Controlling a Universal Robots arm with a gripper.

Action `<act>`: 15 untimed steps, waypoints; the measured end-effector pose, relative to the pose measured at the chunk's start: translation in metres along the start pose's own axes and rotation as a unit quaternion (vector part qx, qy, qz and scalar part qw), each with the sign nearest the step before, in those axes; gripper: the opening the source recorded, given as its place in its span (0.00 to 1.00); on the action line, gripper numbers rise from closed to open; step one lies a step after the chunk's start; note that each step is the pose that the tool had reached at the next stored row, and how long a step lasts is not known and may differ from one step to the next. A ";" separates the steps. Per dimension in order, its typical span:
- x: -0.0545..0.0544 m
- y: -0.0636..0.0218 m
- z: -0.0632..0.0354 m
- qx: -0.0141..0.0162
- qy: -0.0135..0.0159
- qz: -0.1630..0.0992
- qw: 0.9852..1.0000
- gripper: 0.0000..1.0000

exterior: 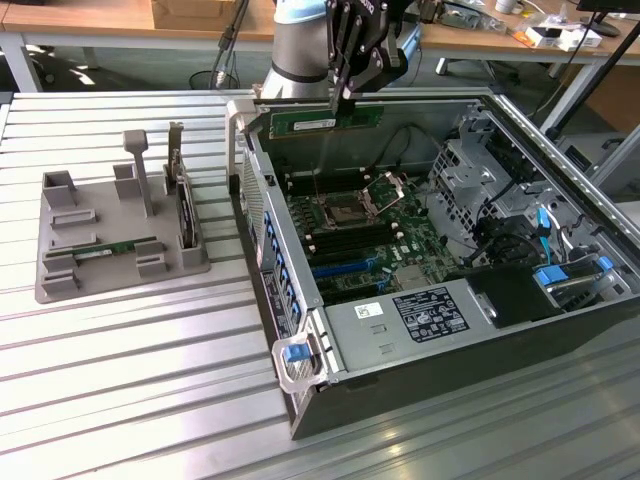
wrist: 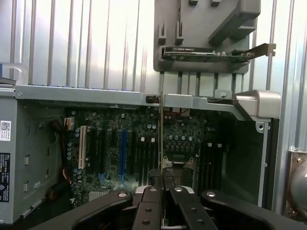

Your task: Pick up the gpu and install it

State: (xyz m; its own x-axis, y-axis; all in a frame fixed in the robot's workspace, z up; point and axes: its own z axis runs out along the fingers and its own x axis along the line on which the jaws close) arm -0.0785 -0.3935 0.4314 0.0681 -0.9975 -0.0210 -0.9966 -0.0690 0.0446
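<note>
One slatted metal table [exterior: 130,400] carries everything. Nearest on it stands an open PC case [exterior: 420,395], side panel off, w/ a blue latch [exterior: 295,352] at its near corner. Inside, the motherboard [exterior: 350,235] lies flat, w/ the CPU socket [exterior: 345,210] roughly mid-board and cables and drive bays toward the exterior view's right.

On the exterior view's left, apart from the case, sits a gray holder tray [exterior: 110,278]. A dark card [exterior: 186,215] w/ a metal bracket stands upright in the slot nearest the case. A second green stick [exterior: 115,247] lies flat in a low slot.

Farther back, over the case's far wall, the gripper [exterior: 345,100] hangs from the arm [exterior: 300,45], fingers clamped on the top edge of a green RAM stick [exterior: 310,122]. The RAM stick is in the air, long side level, white label facing the camera, well above the board.

Wrist view: the gripper [wrist: 162,184] pinches a thin upright sliver, prob. the RAM stick [wrist: 161,134] seen edge-on. Beyond it come the motherboard [wrist: 120,143], then the case [wrist: 96,93] wall, then the holder tray [wrist: 168,12] w/ the dark card [wrist: 206,54]. Wooden benches [exterior: 100,15] stand at the very back of the exterior view.
</note>
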 end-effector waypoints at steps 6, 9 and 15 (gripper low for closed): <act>0.001 -0.0075 -0.0004 0.000 0.000 0.000 1.000 0.12; 0.001 -0.0116 -0.0005 0.000 0.000 0.000 1.000 0.12; 0.001 -0.0182 -0.0008 0.000 0.000 0.000 1.000 0.12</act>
State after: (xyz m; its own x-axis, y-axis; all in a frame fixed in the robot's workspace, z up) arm -0.0603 -0.3935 0.4314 0.0681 -0.9975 -0.0211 -0.9966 -0.0690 0.0446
